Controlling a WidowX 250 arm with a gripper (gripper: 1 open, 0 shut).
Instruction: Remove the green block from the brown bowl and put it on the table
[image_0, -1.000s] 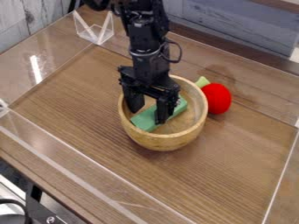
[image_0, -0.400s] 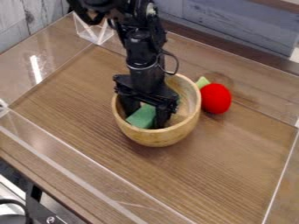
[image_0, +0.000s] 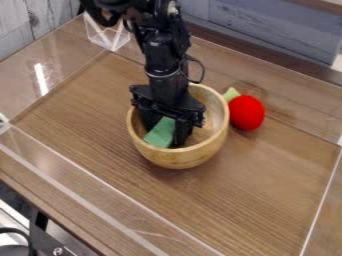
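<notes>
Now that the tool (image_0: 167, 119) has descended deeper into the brown bowl (image_0: 182, 159), we find it over the green block (image_0: 163, 131), which lies inside. We cannot tell whether its fingers grip; we should confirm the hold before lifting.
</notes>
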